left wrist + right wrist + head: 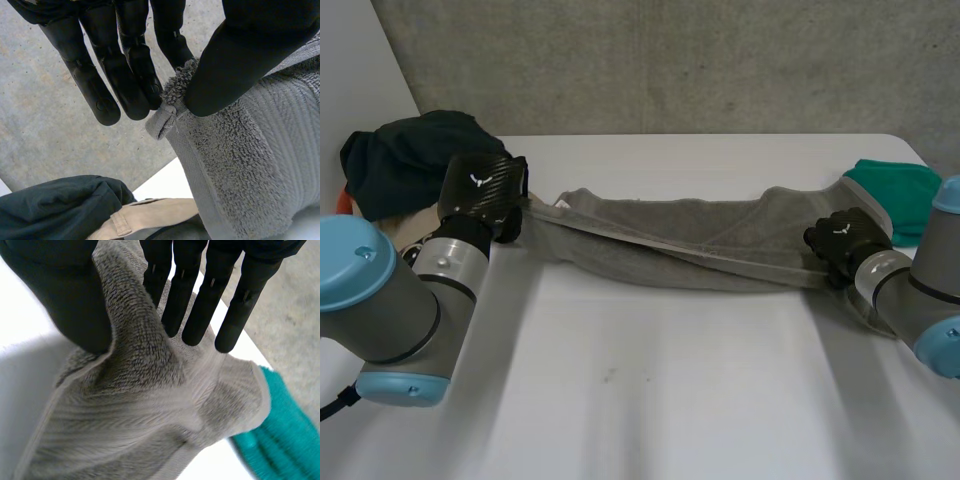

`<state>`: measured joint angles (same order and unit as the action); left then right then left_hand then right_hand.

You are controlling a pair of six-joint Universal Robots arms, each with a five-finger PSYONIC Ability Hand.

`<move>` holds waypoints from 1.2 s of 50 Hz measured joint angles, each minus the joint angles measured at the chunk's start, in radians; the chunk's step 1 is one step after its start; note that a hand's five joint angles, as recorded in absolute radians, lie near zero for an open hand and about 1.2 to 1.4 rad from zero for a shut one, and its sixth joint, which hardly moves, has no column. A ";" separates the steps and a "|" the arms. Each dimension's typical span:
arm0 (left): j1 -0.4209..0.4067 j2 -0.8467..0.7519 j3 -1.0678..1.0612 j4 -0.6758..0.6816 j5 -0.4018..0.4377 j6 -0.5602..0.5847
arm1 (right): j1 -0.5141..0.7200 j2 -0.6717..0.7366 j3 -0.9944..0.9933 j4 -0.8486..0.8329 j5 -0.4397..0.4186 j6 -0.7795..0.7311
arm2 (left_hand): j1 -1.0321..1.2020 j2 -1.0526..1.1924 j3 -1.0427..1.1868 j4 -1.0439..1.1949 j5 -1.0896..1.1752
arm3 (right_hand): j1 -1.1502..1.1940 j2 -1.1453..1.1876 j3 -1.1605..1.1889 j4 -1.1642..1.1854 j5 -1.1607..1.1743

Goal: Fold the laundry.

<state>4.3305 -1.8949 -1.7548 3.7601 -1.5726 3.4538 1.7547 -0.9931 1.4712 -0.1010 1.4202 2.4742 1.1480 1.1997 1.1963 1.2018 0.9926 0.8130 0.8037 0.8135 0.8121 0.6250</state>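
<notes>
Grey terry towel (670, 245) stretches in a long band across the far part of the white desk (650, 400), its upper edge pulled taut between the arms. At one end the left robot hand (480, 195) pinches a corner between thumb and fingers. At the other end the right robot hand (842, 240) clamps the cloth likewise. Dark green clothes (405, 160) lie just behind the left robot hand, and a teal cloth (895, 190) lies beside the right robot hand.
</notes>
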 measured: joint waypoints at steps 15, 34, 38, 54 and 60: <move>0.025 0.040 0.005 -0.025 -0.001 -0.004 | -0.166 -0.091 0.093 0.120 -0.007 0.320 | 0.000 0.000 0.000 0.000 0.000 | -0.217 -0.222 -0.235 -0.236 -0.256; 0.038 0.049 0.008 -0.058 -0.002 -0.007 | -0.220 -0.104 0.223 0.148 -0.117 0.299 | 0.000 0.000 0.000 0.000 0.000 | -0.268 -0.266 -0.269 -0.269 -0.281; 0.038 0.057 0.008 -0.071 -0.003 -0.007 | -0.223 -0.155 0.258 0.133 -0.131 0.285 | 0.000 0.000 0.000 0.000 0.000 | -0.347 -0.321 -0.336 -0.341 -0.351; 0.047 0.107 0.006 -0.104 -0.003 -0.011 | -0.262 -0.382 0.379 0.212 -0.142 0.041 | 0.000 0.000 0.000 0.000 0.000 | 0.022 0.032 0.020 0.020 0.030; 0.051 0.114 0.006 -0.115 -0.003 -0.012 | -0.261 -0.363 0.399 0.209 -0.165 -0.003 | 0.000 0.000 0.000 0.000 0.000 | -0.038 -0.031 -0.037 -0.031 -0.022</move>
<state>4.3816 -1.7807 -1.7488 3.6450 -1.5754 3.4422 1.4940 -1.3562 1.8699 0.1076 1.2551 2.4715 1.1480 1.1997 1.1963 1.2019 0.9926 0.7749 0.7728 0.7767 0.7808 0.6030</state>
